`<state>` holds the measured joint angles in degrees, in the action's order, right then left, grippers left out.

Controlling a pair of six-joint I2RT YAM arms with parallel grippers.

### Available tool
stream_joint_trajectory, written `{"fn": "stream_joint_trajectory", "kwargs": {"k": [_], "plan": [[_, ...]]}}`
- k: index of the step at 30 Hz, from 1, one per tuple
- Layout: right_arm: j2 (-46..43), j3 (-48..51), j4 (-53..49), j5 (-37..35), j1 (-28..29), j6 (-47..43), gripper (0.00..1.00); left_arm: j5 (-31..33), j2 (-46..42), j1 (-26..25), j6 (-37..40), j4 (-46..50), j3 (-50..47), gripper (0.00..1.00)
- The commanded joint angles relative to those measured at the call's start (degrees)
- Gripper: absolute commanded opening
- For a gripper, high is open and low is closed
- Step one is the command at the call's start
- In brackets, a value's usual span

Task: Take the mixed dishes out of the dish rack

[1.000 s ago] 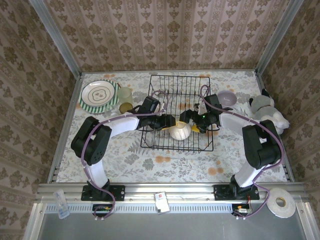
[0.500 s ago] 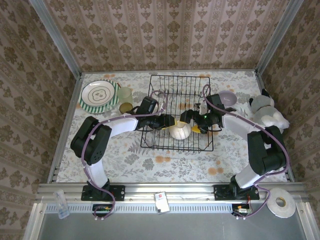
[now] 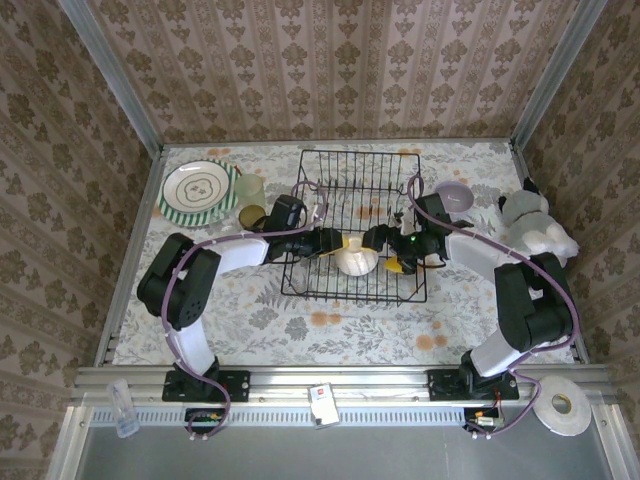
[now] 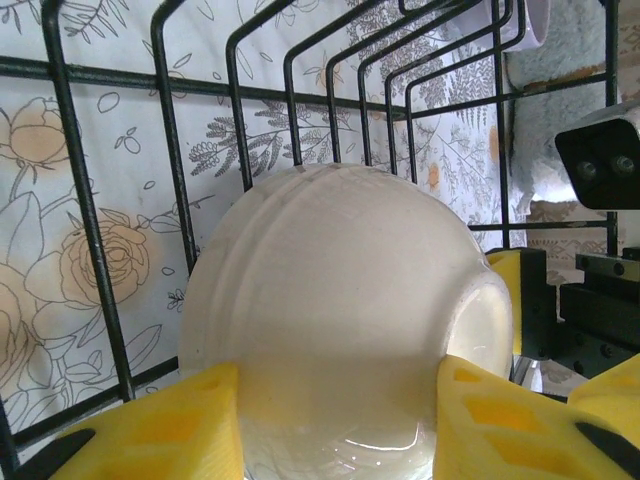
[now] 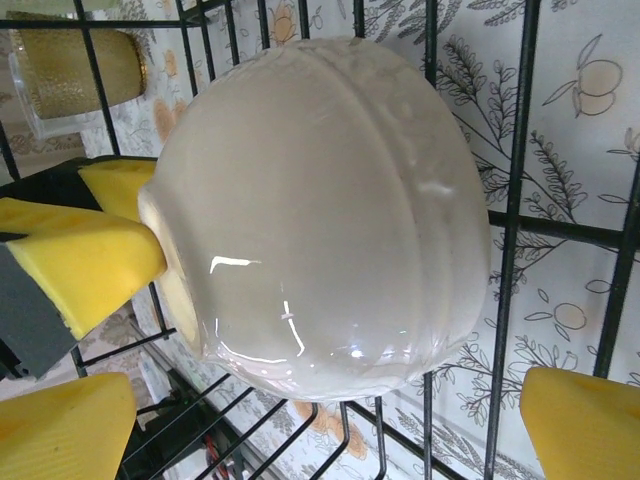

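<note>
Lying tipped on its side in the near half of the rectangular black wire dish rack (image 3: 352,190), a round glossy cream bowl (image 3: 357,260) is seen. It is flanked by the yellow fingers (image 4: 190,420) of the left pincer (image 3: 338,243), which are set against both its sides. It is clamped. The right pincer (image 3: 388,250) is held wide open at the rack's right side, gripping nothing.
</note>
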<state>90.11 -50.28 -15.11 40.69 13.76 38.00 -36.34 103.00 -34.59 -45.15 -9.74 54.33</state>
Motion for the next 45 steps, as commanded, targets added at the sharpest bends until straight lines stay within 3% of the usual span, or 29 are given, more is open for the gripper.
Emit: {"fn": "stream_joint_trajectory", "kwargs": {"k": [1, 17, 30, 42, 45], "plan": [[1.2, 1.0, 3.2, 3.6, -0.2, 1.0, 1.00, 7.6, 6.8, 0.4, -0.8, 14.7, -5.6, 0.37], [6.0, 0.9, 10.9, 7.6, -0.3, 3.3, 1.00, 5.3, 8.5, 1.4, -1.2, 10.5, -7.7, 0.34], [4.9, 2.6, 24.4, 13.7, 0.0, 6.7, 0.99, 4.6, 9.3, 1.8, -1.3, 9.8, -7.9, 0.34], [2.8, 4.2, 38.1, 17.7, 1.2, 12.0, 0.78, 3.9, 8.4, 2.2, -1.3, 10.8, -5.9, 0.34], [2.3, 3.9, 39.4, 18.3, 1.6, 12.5, 0.67, 3.7, 8.0, 2.4, -1.3, 10.8, -5.7, 0.34]]}}
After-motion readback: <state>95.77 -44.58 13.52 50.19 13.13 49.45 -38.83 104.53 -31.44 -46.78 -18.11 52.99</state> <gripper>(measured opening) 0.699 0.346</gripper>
